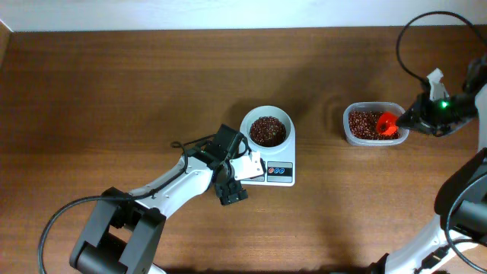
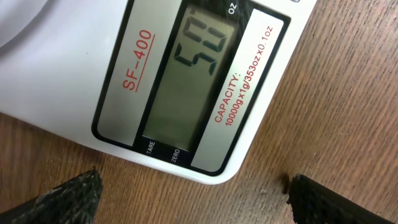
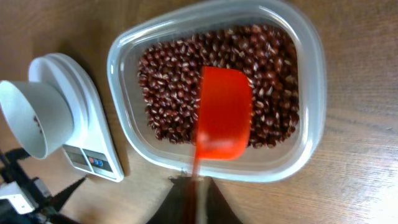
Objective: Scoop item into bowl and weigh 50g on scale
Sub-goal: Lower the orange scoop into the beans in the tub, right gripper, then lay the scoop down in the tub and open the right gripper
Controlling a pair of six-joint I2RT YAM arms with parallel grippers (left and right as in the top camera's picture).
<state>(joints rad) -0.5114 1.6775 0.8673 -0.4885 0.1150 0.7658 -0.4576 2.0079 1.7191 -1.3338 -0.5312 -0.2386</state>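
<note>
The white bowl (image 1: 267, 129) stands on the white scale (image 1: 278, 173) and holds dark reddish-brown beans (image 1: 267, 131). In the left wrist view the scale's display (image 2: 186, 81) shows digits that look like 58. My left gripper (image 2: 193, 196) is open and empty, its fingers astride the scale's front corner (image 1: 232, 186). My right gripper (image 3: 198, 198) is shut on the handle of a red scoop (image 3: 224, 112), held over the beans (image 3: 168, 93) in the clear container (image 1: 373, 124). The scoop (image 1: 387, 125) looks empty. The bowl (image 3: 28, 118) also shows in the right wrist view.
The clear plastic container's rim (image 3: 311, 56) lies right of the scale on the brown wooden table (image 1: 114, 99). The scale's red and blue buttons (image 1: 279, 170) face the front. A black cable (image 1: 407, 53) loops behind the right arm.
</note>
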